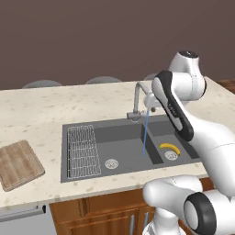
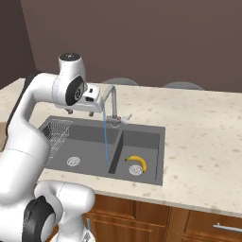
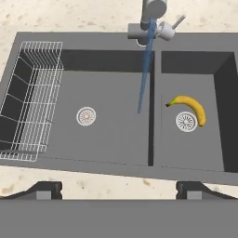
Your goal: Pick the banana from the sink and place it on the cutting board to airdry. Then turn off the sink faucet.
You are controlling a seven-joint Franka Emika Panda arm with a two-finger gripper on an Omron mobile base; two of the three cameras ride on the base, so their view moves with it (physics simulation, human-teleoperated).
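Observation:
The yellow banana (image 1: 169, 147) (image 2: 138, 161) (image 3: 190, 107) lies in the small basin of the dark grey sink (image 1: 124, 151) (image 2: 90, 151) (image 3: 111, 139), curved around the round drain. The grey sink faucet (image 1: 137, 98) (image 2: 113, 101) (image 3: 151, 23) stands behind the divider, and a blue water stream (image 1: 145, 133) (image 2: 106, 139) (image 3: 145, 69) runs from it into the large basin. The wooden cutting board (image 1: 18, 164) rests on the counter far left of the sink. My gripper (image 2: 80, 112) (image 3: 119, 189) hovers open above the sink, level with the spout, holding nothing.
A white wire rack (image 1: 83, 150) (image 2: 56, 130) (image 3: 32, 97) stands at the left end of the large basin. The speckled beige counter (image 1: 69, 101) (image 2: 203, 132) surrounds the sink. Rounded chair backs (image 1: 42, 84) show behind its far edge.

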